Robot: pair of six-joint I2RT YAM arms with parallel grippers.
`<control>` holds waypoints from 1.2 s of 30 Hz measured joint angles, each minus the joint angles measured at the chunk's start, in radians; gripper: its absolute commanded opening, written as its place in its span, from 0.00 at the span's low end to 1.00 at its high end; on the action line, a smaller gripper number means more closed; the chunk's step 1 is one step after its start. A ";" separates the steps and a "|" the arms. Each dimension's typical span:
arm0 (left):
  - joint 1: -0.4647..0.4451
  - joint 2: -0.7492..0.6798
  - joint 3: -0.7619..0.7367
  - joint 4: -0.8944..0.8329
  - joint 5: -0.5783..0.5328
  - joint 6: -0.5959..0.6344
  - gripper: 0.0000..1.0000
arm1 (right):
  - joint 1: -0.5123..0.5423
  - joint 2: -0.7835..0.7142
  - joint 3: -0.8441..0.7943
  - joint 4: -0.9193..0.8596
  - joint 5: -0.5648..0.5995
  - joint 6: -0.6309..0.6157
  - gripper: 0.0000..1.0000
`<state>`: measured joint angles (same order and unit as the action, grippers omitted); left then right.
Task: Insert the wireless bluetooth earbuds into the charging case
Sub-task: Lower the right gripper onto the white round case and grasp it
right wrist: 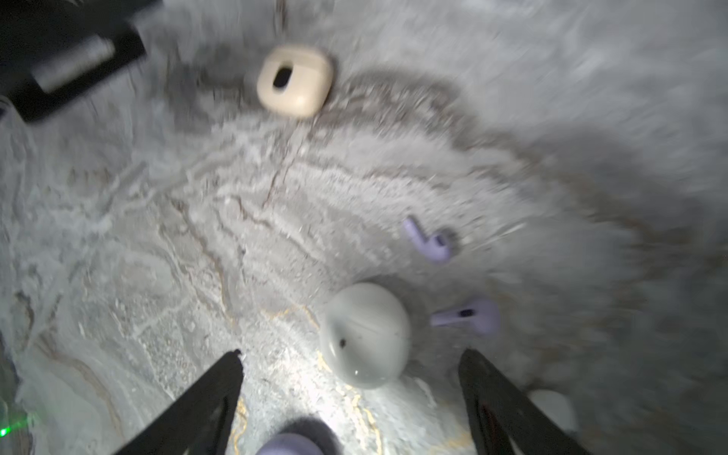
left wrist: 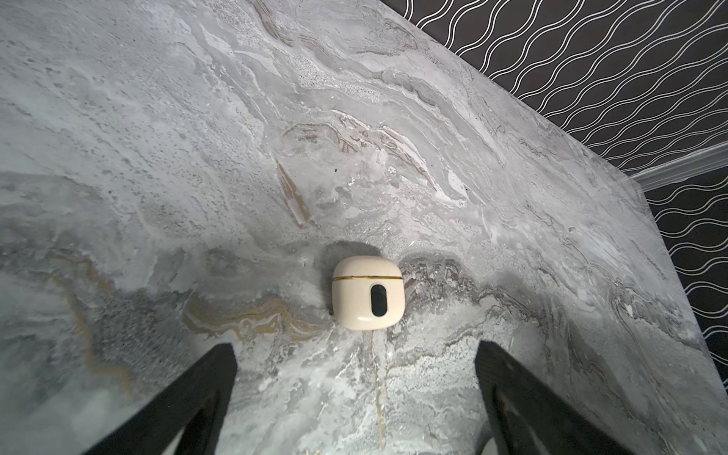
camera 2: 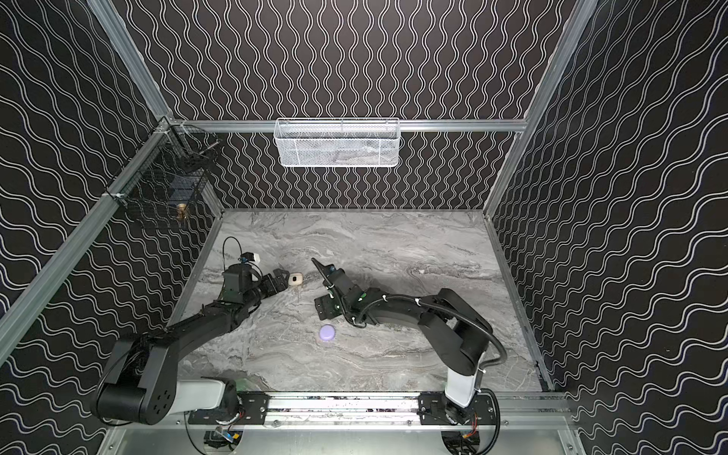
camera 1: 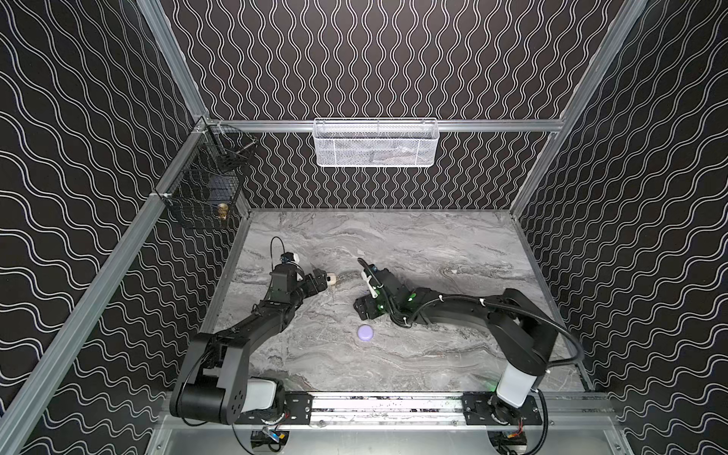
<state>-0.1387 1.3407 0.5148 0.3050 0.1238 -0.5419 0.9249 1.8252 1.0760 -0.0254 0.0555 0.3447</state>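
Observation:
Two pale lavender earbuds (right wrist: pixel 429 241) (right wrist: pixel 468 315) lie on the marble table, seen only in the right wrist view. Beside them rests a shut white round case (right wrist: pixel 364 335), just ahead of my right gripper (right wrist: pixel 352 356), which is open and touches nothing. A lavender case (camera 1: pixel 365 333) (camera 2: pixel 327 333) sits just in front of that gripper (camera 1: pixel 360 309) in both top views. My left gripper (left wrist: pixel 356 346) (camera 1: pixel 325 280) is open, and a shut cream case (left wrist: pixel 368 293) (camera 1: pixel 331 279) (right wrist: pixel 294 80) lies a little beyond its fingertips.
A white mesh basket (camera 1: pixel 374 143) hangs on the back wall and a black wire basket (camera 1: pixel 205 185) on the left wall. Patterned walls enclose the table (camera 1: pixel 453 354) on three sides. A blurred pale rounded thing (right wrist: pixel 551 405) lies beside my right gripper.

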 measured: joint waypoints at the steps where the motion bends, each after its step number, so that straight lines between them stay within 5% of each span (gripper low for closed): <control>1: 0.000 0.000 0.000 0.000 0.001 0.000 0.98 | -0.002 0.015 0.008 -0.006 -0.010 -0.005 0.87; 25: 0.000 0.007 0.000 0.008 0.009 0.000 0.98 | 0.053 0.044 -0.018 0.031 -0.118 0.017 0.84; 36: 0.000 -0.010 -0.002 0.007 0.007 0.000 0.98 | 0.111 0.018 0.008 -0.003 -0.061 0.059 0.83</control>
<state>-0.1387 1.3308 0.5129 0.3122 0.1310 -0.5419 1.0359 1.8435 1.0840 -0.0284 -0.0059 0.4038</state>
